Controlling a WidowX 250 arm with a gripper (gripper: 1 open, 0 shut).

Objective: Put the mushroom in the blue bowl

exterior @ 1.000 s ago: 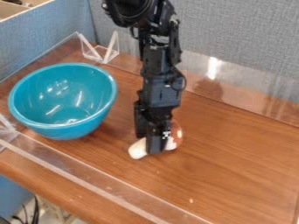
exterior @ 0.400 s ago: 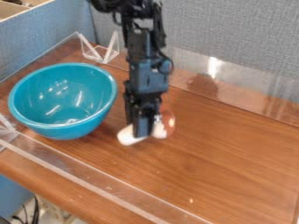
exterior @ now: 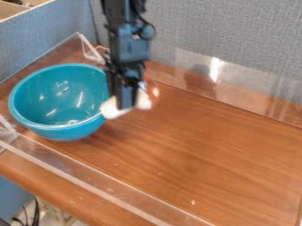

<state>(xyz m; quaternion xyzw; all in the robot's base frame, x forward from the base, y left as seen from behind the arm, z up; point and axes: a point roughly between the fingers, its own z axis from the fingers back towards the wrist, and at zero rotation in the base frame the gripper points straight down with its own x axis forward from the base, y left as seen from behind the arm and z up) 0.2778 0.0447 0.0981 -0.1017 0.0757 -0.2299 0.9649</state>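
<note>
The mushroom (exterior: 118, 107), cream stem with a reddish-brown cap, hangs in the air, pinched between the fingers of my gripper (exterior: 125, 100), which is shut on it. It sits just beside the right rim of the blue bowl (exterior: 59, 101), a deep glossy turquoise bowl on the left of the wooden table. The black arm reaches down from the top centre of the camera view. The bowl's inside shows only light reflections.
A clear acrylic wall (exterior: 236, 75) runs along the back and right of the wooden tabletop (exterior: 200, 150), and a clear rail (exterior: 71, 177) lines the front edge. A grey-blue partition stands behind.
My gripper closed on the mushroom, lifted it off the table and carried it left and back, from the table's middle to the bowl's right rim.
</note>
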